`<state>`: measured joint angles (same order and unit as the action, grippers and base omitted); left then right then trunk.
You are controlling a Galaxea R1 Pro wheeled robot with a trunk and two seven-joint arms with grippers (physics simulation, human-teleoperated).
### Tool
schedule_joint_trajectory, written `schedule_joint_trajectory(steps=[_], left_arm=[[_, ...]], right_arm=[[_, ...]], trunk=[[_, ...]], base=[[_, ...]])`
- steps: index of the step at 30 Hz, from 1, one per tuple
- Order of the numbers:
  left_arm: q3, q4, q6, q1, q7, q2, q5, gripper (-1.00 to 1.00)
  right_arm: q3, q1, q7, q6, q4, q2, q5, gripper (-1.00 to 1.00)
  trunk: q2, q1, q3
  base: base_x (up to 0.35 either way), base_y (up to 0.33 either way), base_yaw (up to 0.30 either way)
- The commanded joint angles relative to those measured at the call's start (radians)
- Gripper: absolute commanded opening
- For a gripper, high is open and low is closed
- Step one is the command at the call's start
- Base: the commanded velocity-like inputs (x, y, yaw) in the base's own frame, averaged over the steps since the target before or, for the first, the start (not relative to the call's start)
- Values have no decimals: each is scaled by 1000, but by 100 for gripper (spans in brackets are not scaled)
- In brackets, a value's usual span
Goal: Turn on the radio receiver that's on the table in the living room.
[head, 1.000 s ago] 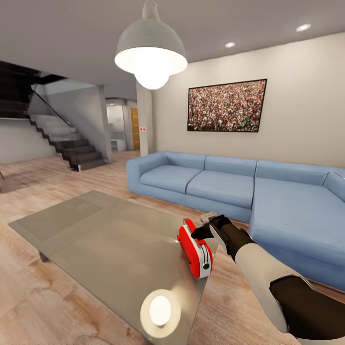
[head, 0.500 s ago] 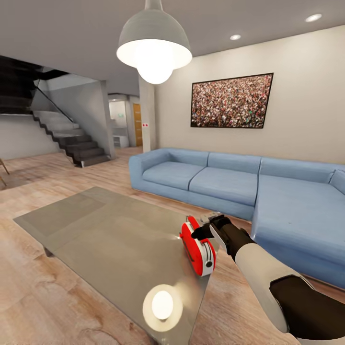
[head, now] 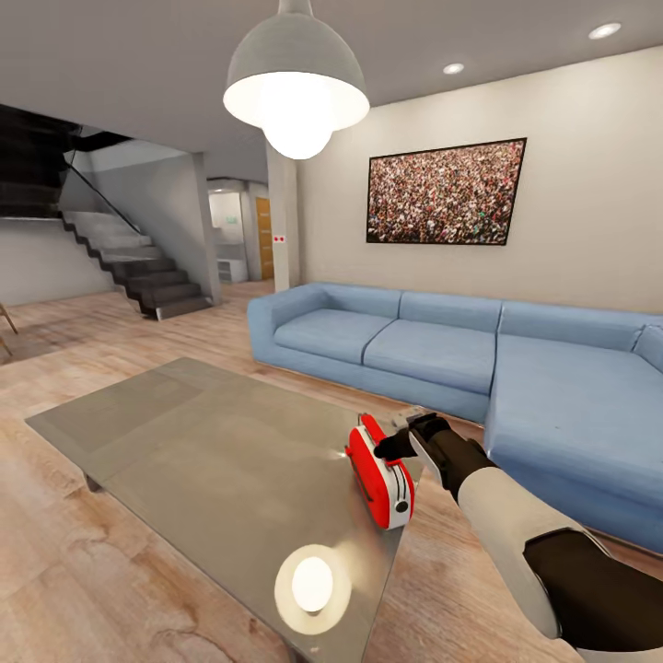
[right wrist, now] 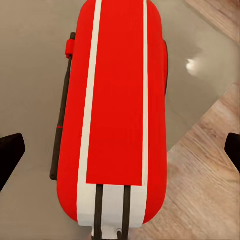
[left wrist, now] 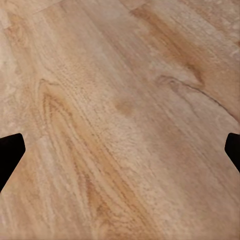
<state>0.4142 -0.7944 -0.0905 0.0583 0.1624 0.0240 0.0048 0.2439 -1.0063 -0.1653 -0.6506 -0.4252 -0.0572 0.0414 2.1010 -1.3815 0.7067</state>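
The red radio receiver with white side panels stands near the right edge of the glossy grey-brown table. My right gripper hovers at the radio's far upper end, with one dark finger at its top. In the right wrist view, the radio's red top with white stripes lies straight below my right gripper, whose fingertips are spread wide apart, open. Above bare wood floor my left gripper stands open, holding nothing.
A blue sectional sofa runs behind and to the right of the table. A white pendant lamp hangs overhead and its reflection shows on the glass. A crowd picture hangs on the beige wall. Stairs rise at the back left.
The whole head view has shifted a little, so the camera moved. My right gripper stays at the radio's far end, drawn back only slightly. The radio has not moved.
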Motion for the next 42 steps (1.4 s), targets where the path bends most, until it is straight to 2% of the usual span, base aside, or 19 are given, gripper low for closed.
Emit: schedule_joint_trajectory(steps=[1,21,42], left_arm=[[0,0,0,0,0,0,0,100],[0,0,0,0,0,-1,0,100],[0,0,0,0,0,-1,0,100]], right_arm=[[0,0,0,0,0,0,0,100],[0,0,-2,0,-1,0,2,100],[-1,0,-2,0,-1,0,-5,100]], trunk=[[0,0,0],[0,0,27],[0,0,28]], base=[[0,0,0],[0,0,0],[0,0,0]])
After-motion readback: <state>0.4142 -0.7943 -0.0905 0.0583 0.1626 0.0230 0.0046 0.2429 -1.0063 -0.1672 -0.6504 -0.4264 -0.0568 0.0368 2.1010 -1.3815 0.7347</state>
